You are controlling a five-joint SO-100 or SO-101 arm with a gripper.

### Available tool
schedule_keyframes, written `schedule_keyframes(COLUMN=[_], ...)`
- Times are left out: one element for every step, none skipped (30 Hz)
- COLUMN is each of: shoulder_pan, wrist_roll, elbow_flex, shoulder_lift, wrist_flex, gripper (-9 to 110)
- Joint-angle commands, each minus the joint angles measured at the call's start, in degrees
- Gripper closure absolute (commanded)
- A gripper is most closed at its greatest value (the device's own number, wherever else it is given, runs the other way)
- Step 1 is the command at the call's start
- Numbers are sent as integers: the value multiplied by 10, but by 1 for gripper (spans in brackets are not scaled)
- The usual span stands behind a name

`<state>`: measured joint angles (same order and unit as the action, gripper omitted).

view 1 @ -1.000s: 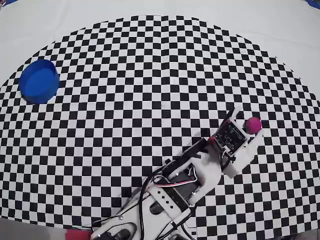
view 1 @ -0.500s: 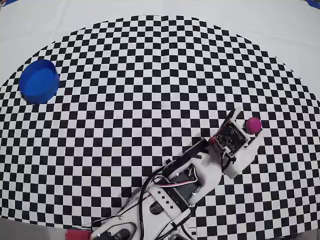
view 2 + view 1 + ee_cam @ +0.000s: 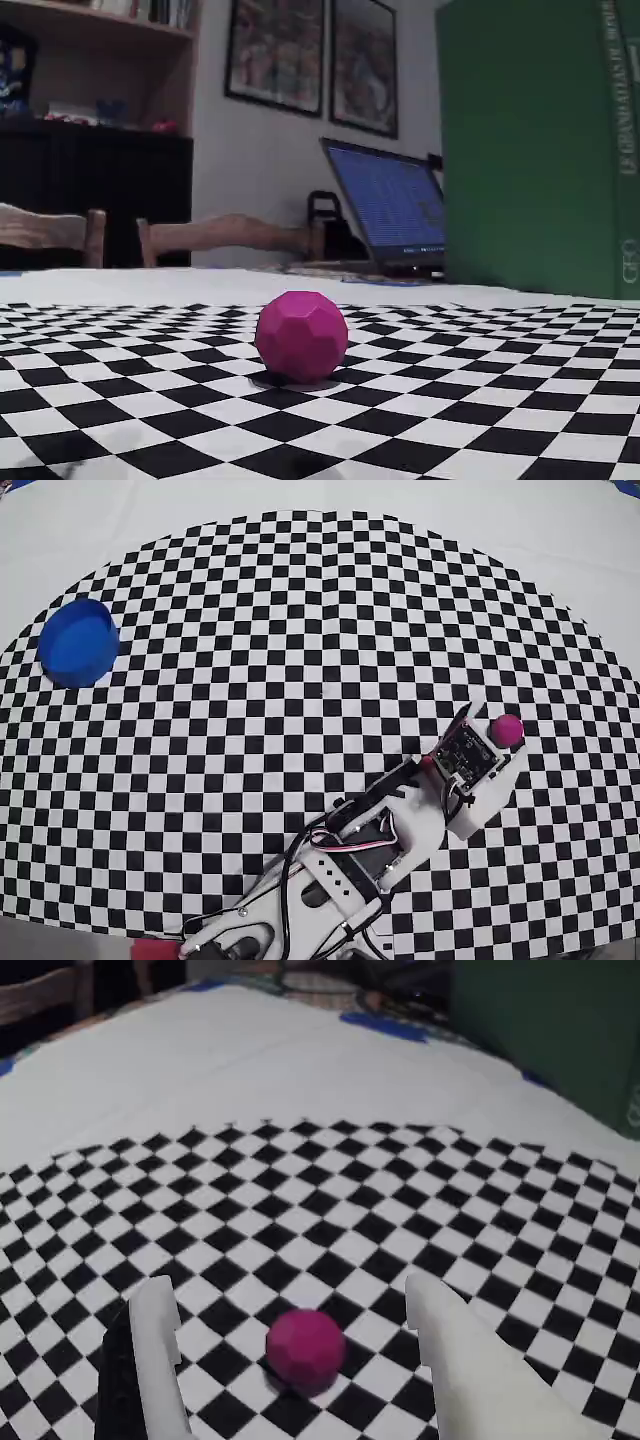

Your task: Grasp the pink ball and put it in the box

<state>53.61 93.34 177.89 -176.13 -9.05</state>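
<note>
Your gripper (image 3: 290,1335) stands wide open, holding nothing; in the wrist view the two white fingers (image 3: 155,1345) flank the pink ball (image 3: 305,1348) with clear gaps on both sides, no contact.

Ball position: on the checkered mat (image 3: 300,630), toward the right edge of the desk in the overhead view, closer to the near edge than the far one. In that view practically the whole ball (image 3: 507,729) shows, beyond the tip of the arm (image 3: 400,820); the fingers themselves show on either side of the wrist hardware.

Only the overhead view shows the blue round container (image 3: 79,642), near the far left corner, well apart from the ball.

Only the fixed view, low at desk level, shows the ball (image 3: 302,336) is faceted and resting on the mat, and past it a laptop (image 3: 395,210) and a green upright panel (image 3: 540,150).

The ball is near-spherical: no long axis, no pointing direction to record.
</note>
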Motion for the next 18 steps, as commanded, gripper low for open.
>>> schedule_keyframes(shoulder_pan=[7, 7, 7, 7, 7, 7, 7, 7, 7, 7, 7, 7, 7, 7, 7, 7, 7, 7], wrist_roll=[5, 5, 5, 5, 5, 5, 5, 5, 5, 5, 5, 5, 5, 5, 5, 5, 5, 5], elbow_flex=[4, 4, 4, 4, 4, 4, 4, 4, 4, 4, 4, 4, 4, 4, 4, 4, 4, 3], shoulder_lift=[12, 16, 17, 18, 19, 20, 21, 22, 23, 24, 24, 25, 26, 29, 32, 33, 35, 36], wrist_flex=[18, 20, 20, 20, 21, 21, 22, 23, 23, 23, 23, 24, 25, 29, 31, 33, 34, 35], gripper=[72, 72, 72, 72, 71, 71, 71, 71, 71, 71, 71, 71, 71, 71, 71, 71, 71, 71])
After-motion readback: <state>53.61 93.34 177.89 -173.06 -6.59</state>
